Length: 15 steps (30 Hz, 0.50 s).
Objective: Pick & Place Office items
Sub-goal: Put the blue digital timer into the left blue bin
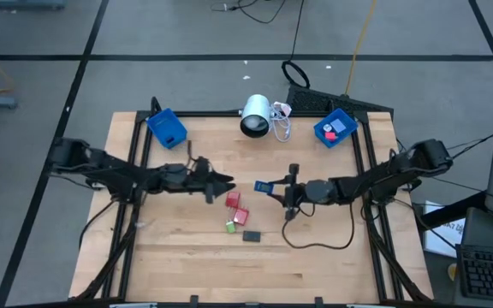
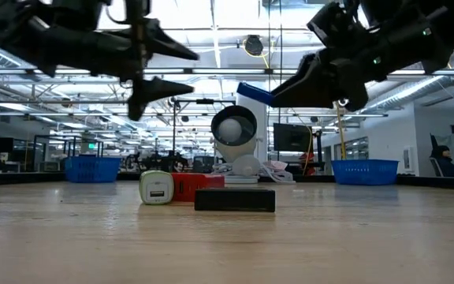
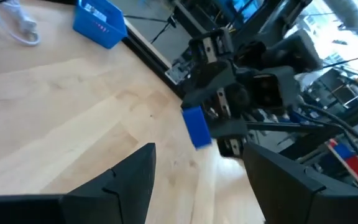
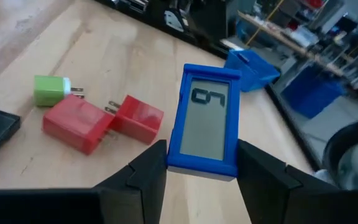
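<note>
My right gripper [image 1: 274, 189] hangs above the table's middle, shut on a small blue device with a grey screen [image 4: 205, 121]. My left gripper [image 1: 228, 181] faces it from the left, open and holding nothing; both fingers [image 2: 168, 51] stand apart in the low view. Below and between the two grippers, two red plug blocks [image 1: 232, 200], a green one [image 1: 230, 226] and a dark grey slab [image 1: 252, 235] lie flat on the wood. The left wrist view shows the blue device [image 3: 196, 126] held ahead of my open left fingers. My right gripper pinches the blue device by its two long side edges near its lower end [image 4: 201, 167], one finger [image 4: 143, 169] on each side. The fingers come about level from the table's right. The device juts out past the fingertips, screen toward the wrist camera, lifted clear of the table.
Two blue bins stand at the far edge, one far left [image 1: 167, 128] and one far right [image 1: 335, 128] with small items in it. A white lamp-like cylinder [image 1: 256, 115] with a cable lies between them. Bare wood stretches along the near half of the table [image 1: 246, 274].
</note>
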Tool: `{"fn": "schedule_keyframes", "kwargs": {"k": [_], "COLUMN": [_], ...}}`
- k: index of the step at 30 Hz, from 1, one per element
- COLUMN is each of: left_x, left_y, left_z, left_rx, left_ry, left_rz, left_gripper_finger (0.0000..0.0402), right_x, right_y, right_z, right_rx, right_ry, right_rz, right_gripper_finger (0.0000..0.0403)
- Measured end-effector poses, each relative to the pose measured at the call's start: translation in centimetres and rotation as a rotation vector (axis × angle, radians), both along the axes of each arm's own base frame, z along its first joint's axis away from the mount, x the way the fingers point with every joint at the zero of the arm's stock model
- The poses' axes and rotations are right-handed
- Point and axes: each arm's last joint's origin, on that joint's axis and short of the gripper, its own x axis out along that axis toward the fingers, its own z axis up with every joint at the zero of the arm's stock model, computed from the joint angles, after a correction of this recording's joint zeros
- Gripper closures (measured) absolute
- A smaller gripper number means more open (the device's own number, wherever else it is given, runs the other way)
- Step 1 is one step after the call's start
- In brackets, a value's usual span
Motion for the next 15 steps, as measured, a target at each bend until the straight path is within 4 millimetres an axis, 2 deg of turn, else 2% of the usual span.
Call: {"fn": "schedule_keyframes", "kwargs": {"k": [7, 15], "left_x": [3.8, 6.2], "left_y": [-0.2, -0.6], "left_z": [-0.2, 0.1], "left_rx": [0.031, 0.071], "left_ry": [0.039, 0.038], "left_rz": [-0.008, -0.059], "left_gripper_finger": [0.0158, 0.0158], "right_x": [1.2, 1.2], "right_y": [1.5, 1.6], "right_z": [0.6, 0.7], "right_rx": [-0.101, -0.105], "right_ry": [0.000, -0.005], "right_rz": [-0.001, 0.001], "right_gripper_finger": [0.0246, 0.0242]}}
